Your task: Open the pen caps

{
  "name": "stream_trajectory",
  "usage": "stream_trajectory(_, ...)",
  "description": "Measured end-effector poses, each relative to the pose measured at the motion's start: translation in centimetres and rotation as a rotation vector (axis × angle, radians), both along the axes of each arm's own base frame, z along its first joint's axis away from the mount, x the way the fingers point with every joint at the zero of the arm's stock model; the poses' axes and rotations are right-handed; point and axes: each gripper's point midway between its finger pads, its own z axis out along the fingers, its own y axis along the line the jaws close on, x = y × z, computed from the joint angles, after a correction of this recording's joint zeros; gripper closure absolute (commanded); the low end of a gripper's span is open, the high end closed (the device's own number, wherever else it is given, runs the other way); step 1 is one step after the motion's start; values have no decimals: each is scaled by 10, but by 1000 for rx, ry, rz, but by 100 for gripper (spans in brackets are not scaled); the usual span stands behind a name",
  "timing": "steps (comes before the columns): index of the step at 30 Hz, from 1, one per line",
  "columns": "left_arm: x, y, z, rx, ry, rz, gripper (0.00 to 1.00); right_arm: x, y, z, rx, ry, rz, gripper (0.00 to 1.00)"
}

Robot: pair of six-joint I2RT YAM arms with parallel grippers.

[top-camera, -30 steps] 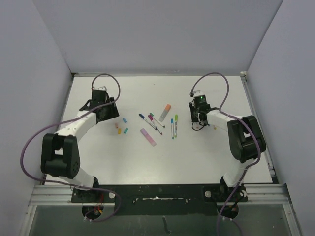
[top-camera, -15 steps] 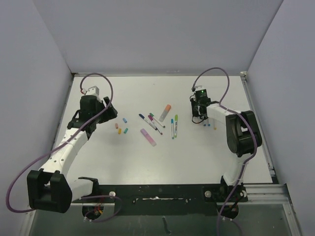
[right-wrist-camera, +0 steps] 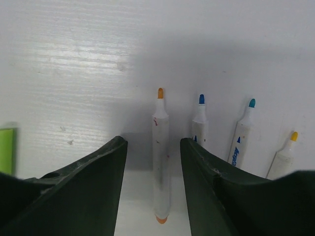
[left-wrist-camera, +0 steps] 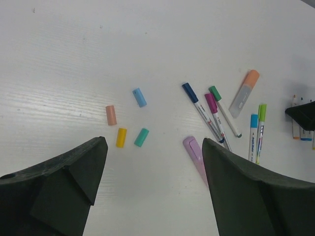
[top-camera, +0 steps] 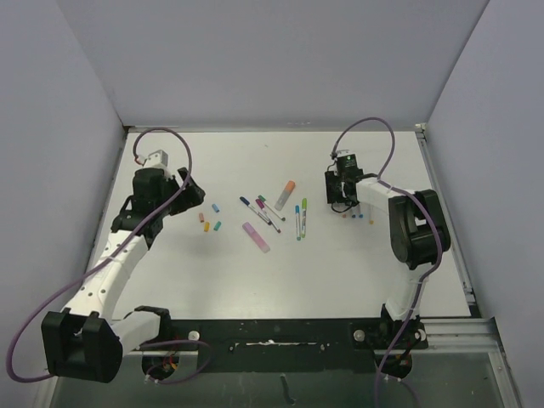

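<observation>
Four loose pen caps lie left of centre: blue (left-wrist-camera: 140, 97), orange (left-wrist-camera: 111, 115), yellow (left-wrist-camera: 121, 137) and teal (left-wrist-camera: 141, 137); they also show in the top view (top-camera: 210, 219). Capped pens (top-camera: 272, 211) lie mid-table with a lilac highlighter (left-wrist-camera: 195, 153) and an orange-capped highlighter (left-wrist-camera: 244, 92). My left gripper (top-camera: 189, 192) is open and empty above the table, left of the caps. My right gripper (right-wrist-camera: 152, 145) is open, low over the table. Its jaws stand either side of an uncapped orange-tipped pen (right-wrist-camera: 160, 157) without touching it.
Three more uncapped pens lie to the right of the orange one: blue (right-wrist-camera: 199, 125), teal (right-wrist-camera: 241, 140) and yellow (right-wrist-camera: 283, 155). A blue-capped pen (left-wrist-camera: 253, 137) and a green-capped pen (left-wrist-camera: 260, 129) lie side by side. Grey walls enclose the white table (top-camera: 280, 280).
My left arm has swung out to the left and lifted away from the caps. My right gripper has shifted slightly left; the orange-tipped pen now lies on the table beside the other uncapped pens.
</observation>
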Motion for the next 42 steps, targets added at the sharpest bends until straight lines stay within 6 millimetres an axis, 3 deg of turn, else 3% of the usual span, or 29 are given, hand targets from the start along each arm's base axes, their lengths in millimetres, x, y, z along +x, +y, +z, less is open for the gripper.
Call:
stream_trajectory(2,-2,-2,1,-11,-5,-4,3,0,1,2,2,-5,4,46)
stream_trajectory(8,-12,-10,6,-69,-48,-30,2,4,12,34,13,-80,37,34)
stream_trajectory(14,-14,-20,17,-136,-101,-59,2,13,64,87,56,-190,134,28)
stream_trajectory(18,-17,-26,13,-166,-102,-72,2,12,100,104,93,-199,172,27)
stream_trajectory(22,-19,-29,9,-182,-93,-78,2,7,124,93,133,-156,179,26)
stream_trajectory(29,-18,-31,12,-198,-105,-83,2,-10,135,47,172,-1,143,26)
stream_trajectory(37,-17,-32,11,-203,-116,-88,2,-18,134,38,175,36,105,30)
stream_trajectory(42,-18,-32,8,-205,-111,-86,2,-33,123,24,147,72,90,35)
